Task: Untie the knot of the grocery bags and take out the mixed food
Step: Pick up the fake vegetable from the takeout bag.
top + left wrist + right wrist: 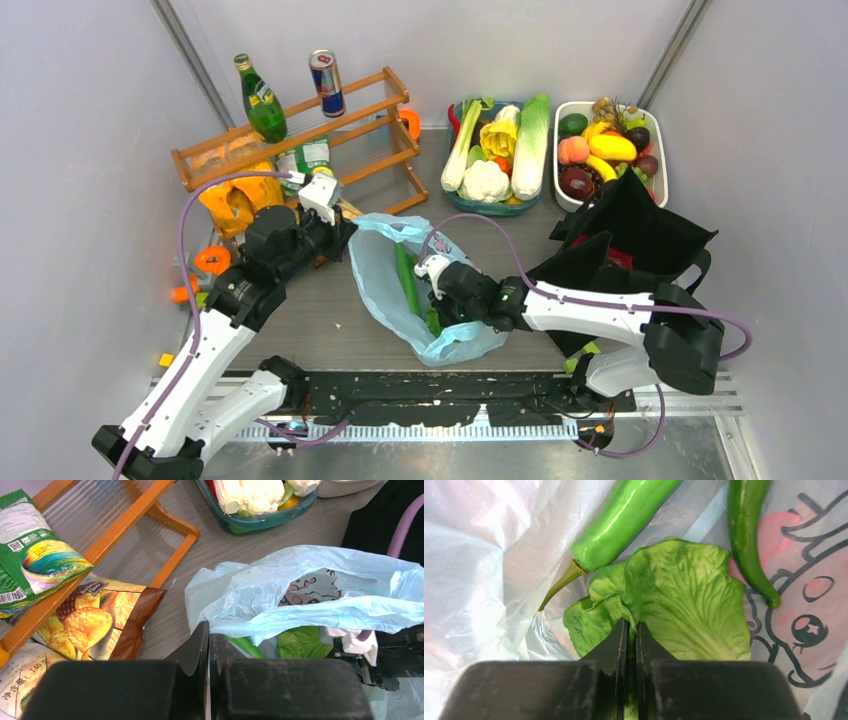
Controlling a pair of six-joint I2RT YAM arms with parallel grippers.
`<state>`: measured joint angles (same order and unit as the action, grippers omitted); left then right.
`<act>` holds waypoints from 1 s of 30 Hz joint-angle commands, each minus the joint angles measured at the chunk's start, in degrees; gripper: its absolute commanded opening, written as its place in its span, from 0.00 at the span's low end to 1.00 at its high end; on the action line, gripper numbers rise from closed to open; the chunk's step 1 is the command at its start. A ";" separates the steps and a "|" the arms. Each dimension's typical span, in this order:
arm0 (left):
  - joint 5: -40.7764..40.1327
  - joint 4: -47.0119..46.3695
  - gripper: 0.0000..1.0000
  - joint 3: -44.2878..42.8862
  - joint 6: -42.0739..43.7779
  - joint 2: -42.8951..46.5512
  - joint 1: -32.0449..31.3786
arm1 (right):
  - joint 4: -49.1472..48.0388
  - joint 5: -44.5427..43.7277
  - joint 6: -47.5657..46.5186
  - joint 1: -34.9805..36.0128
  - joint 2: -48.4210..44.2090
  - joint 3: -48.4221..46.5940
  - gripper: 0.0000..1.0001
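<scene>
Two bags lie on the table point(320, 330) in the top view: the blue bag point(375, 270) in the middle, its mouth gaping and no knot showing, and the black tote point(645, 235) to its right, beside the right arm. The right gripper point(440, 298) reaches into the blue bag's mouth. The left gripper point(335, 232) sits at the bag's far-left rim.

In the left wrist view the left fingers are pressed together, their tips touching the bag's rim. I cannot tell whether a film of plastic is pinched between them. The leaf point(300, 642) shows green inside the mouth.

In the right wrist view the right jaws are clamped together on the near edge of the leaf, which lies on the bag's printed inner wall. Two peppers point(624, 515) lie just beyond it, one on each side.

The untying of this bag looks done, and the step in hand is taking out the food. The next move calls for drawing the leaf up through the mouth without dragging the thin plastic along. The leaf looks floppy and is held only by its edge, so a slow lift seems wise, with the left gripper steadying the rim. The peppers and the tote are not yet dealt with
</scene>
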<state>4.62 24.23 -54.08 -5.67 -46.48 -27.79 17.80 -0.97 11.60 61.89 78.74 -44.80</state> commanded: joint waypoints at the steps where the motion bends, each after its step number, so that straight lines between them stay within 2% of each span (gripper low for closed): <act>1: 1.04 -3.00 0.00 0.04 0.33 0.61 -0.05 | 0.54 -4.29 1.75 0.33 -5.22 -2.54 0.05; 4: 1.61 -3.05 0.00 0.06 0.23 0.60 -0.07 | -1.13 -7.09 2.37 0.34 -8.85 -2.98 0.05; 7: 2.64 -3.16 0.00 0.11 -0.07 0.43 -0.07 | -5.31 -13.49 2.97 0.40 -14.75 -1.50 0.05; 13: 3.76 -3.39 0.00 0.20 -0.38 0.29 -0.28 | -30.56 -22.60 2.28 0.43 -21.10 5.88 0.05; 16: 4.37 -3.54 0.00 0.21 -0.38 0.16 -0.55 | -37.18 -24.19 0.39 0.38 -19.88 5.67 0.05; 23: 4.33 -3.50 0.00 0.21 -0.30 -0.38 -1.03 | -48.76 -21.61 -5.46 0.43 -19.61 4.78 0.05; 30: 4.93 -3.39 0.00 0.08 -0.57 -1.56 -1.64 | -52.24 -12.35 -4.44 0.38 -20.94 5.68 0.05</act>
<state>8.25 23.77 -54.06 -5.78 -47.66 -28.91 -26.06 -19.11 7.51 62.15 60.36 -38.72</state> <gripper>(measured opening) 0.010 0.091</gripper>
